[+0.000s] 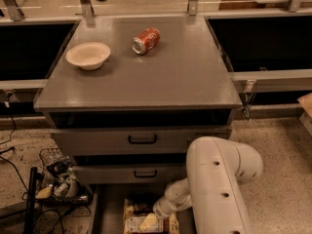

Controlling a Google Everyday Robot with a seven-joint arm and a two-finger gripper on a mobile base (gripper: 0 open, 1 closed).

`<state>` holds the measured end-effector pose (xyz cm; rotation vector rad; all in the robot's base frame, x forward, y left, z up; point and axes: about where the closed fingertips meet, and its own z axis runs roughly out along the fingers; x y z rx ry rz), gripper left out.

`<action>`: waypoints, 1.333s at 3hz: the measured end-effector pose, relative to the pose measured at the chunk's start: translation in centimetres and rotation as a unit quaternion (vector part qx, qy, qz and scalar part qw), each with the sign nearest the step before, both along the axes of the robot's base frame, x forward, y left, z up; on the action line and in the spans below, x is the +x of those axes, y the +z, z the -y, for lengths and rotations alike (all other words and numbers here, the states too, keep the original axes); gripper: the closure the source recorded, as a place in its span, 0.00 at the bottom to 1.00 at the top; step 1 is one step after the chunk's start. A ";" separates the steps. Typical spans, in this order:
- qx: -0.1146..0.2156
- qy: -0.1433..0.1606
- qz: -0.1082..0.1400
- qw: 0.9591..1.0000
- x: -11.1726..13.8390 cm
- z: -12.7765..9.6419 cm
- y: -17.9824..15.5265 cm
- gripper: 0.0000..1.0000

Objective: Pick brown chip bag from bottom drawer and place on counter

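Camera view: the gripper (pixel 152 220) sits low in the bottom drawer (pixel 106 213) over the brown chip bag (pixel 132 222); its hold cannot be told.

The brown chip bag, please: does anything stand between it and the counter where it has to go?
Nothing visible blocks it. The claw is down in the open bottom drawer at the brown chip bag. The two upper drawers are pushed in, and on the counter the bowl and soda can sit toward the back.

Counter (pixel 185 77) bears bowl (pixel 88 55), tipped red can (pixel 146 41); gripper (pixel 150 221) seemingly down in bottom drawer (pixel 108 213).
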<state>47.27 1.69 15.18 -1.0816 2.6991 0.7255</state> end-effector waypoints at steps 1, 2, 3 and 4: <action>-0.002 0.004 -0.008 1.000 -0.2 -0.1 -0.8 0.00; -0.009 0.002 -0.011 1.000 -0.4 -0.1 -1.4 0.00; -0.010 0.002 -0.012 1.000 -0.4 -0.1 -1.5 0.15; -0.010 0.002 -0.012 1.000 -0.4 -0.1 -1.5 0.38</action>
